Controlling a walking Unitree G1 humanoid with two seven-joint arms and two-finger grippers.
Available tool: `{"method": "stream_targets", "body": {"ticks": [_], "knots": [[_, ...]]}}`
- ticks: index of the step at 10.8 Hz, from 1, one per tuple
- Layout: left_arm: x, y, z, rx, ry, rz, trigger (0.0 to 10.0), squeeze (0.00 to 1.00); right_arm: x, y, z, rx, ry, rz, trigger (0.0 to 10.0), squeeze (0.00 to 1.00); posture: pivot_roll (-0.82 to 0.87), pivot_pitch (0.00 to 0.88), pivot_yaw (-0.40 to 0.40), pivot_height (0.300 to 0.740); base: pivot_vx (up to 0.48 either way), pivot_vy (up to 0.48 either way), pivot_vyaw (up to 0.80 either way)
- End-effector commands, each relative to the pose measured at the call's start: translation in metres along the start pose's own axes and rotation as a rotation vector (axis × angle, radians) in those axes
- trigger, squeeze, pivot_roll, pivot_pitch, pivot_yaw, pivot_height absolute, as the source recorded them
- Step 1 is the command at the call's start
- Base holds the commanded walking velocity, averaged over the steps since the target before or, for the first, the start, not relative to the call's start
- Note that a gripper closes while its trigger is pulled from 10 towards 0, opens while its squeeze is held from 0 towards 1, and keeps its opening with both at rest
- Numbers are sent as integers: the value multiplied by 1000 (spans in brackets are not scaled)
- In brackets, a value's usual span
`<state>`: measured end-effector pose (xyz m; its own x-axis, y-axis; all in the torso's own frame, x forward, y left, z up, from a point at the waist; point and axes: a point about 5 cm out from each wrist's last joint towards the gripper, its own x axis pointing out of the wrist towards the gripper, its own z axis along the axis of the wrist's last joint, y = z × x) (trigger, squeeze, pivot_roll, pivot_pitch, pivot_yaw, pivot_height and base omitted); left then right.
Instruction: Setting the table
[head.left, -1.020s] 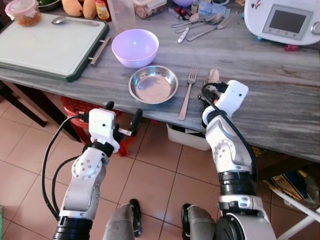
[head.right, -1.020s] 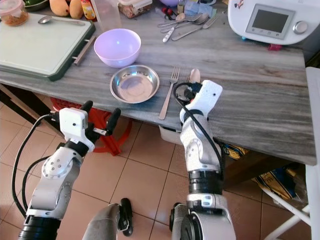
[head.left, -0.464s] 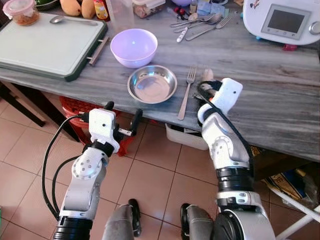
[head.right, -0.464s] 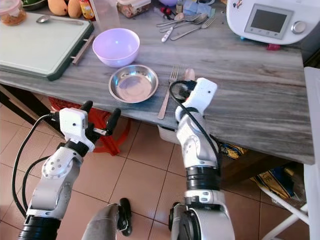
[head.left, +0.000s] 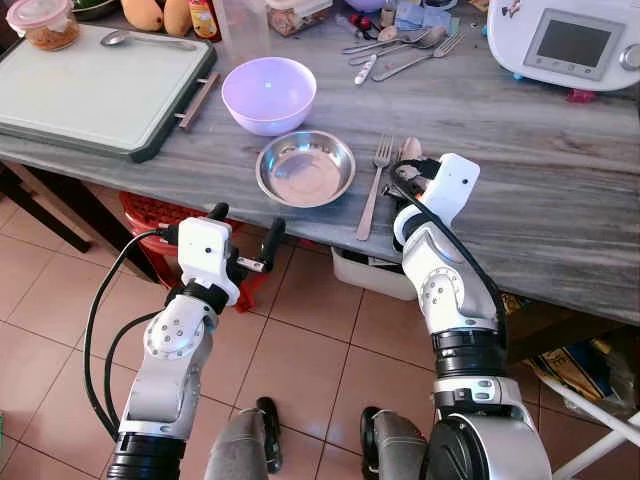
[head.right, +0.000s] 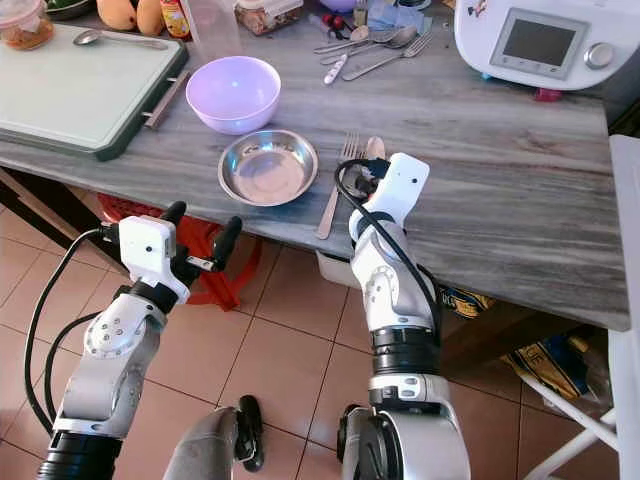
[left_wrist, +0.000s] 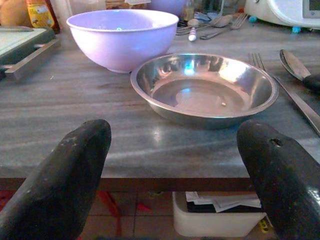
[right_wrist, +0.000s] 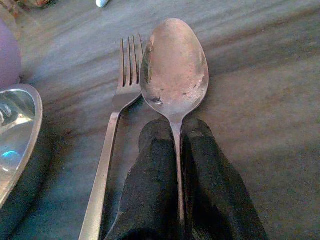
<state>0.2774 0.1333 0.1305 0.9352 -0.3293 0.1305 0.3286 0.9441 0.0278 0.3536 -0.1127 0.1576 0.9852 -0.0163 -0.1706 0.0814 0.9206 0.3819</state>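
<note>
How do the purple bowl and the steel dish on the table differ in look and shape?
The purple bowl is matte, deep and tall-sided; the steel dish is shiny, shallow and low-rimmed, mirroring light. The bowl sits farther back on the table, the dish nearer the edge beside the fork. Both are round, upright and empty.

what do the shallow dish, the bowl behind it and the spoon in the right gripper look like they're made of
The shallow dish looks like polished steel: it mirrors light in bright patches. The bowl looks like plastic or glazed ceramic, lilac, smooth and softly shiny; I can't tell which. The spoon, pinched by the right gripper, looks like metal, duller and smudged.
</note>
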Motion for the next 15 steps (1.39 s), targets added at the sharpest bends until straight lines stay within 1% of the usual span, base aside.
{"method": "stream_targets", "body": {"ticks": [1,2,3,4,5,6,11,12,13,14,15], "knots": [[-3,-1,-5,2,29,-8,10000,0,-1,-10,-20,0,91,-42,10000,0,-51,231,31,740,0,0,0],[-3,-1,-5,3,30,-8,10000,0,-1,-11,-21,-6,90,-41,10000,549,-51,231,32,740,0,0,0],[-3,-1,-5,5,32,-9,10000,0,-1,-11,-20,9,81,-21,10000,1000,-50,230,33,740,0,0,0],[-3,-1,-5,5,33,-9,10000,0,-1,-11,-18,-15,67,-23,10000,973,-50,230,33,740,0,0,0],[-3,-1,-5,5,32,-10,10000,0,-1,-11,-17,-19,64,-31,10000,0,-51,231,33,740,0,0,0],[-3,-1,-5,5,32,-10,10000,0,-1,-12,-16,-31,57,-34,10000,0,-50,231,34,740,0,0,0],[-2,-2,-4,3,29,-11,10000,0,-2,-15,-13,-31,25,-60,10000,0,-50,231,32,740,0,0,0],[-2,-2,-5,3,29,-10,10000,0,-3,-16,-8,-18,-5,-59,10000,0,-49,231,31,740,0,0,0],[-2,-2,-5,2,28,-11,10000,0,-6,-13,-2,-22,-68,-22,10000,110,-52,231,31,740,0,0,0],[-2,-3,-4,1,27,-13,10000,0,-8,-11,2,-6,-106,-10,10000,71,-52,231,32,740,0,0,0],[-2,-3,-5,-1,27,-13,10000,0,-10,-10,7,-29,-146,-7,10000,439,-53,232,32,740,0,0,0]]}}
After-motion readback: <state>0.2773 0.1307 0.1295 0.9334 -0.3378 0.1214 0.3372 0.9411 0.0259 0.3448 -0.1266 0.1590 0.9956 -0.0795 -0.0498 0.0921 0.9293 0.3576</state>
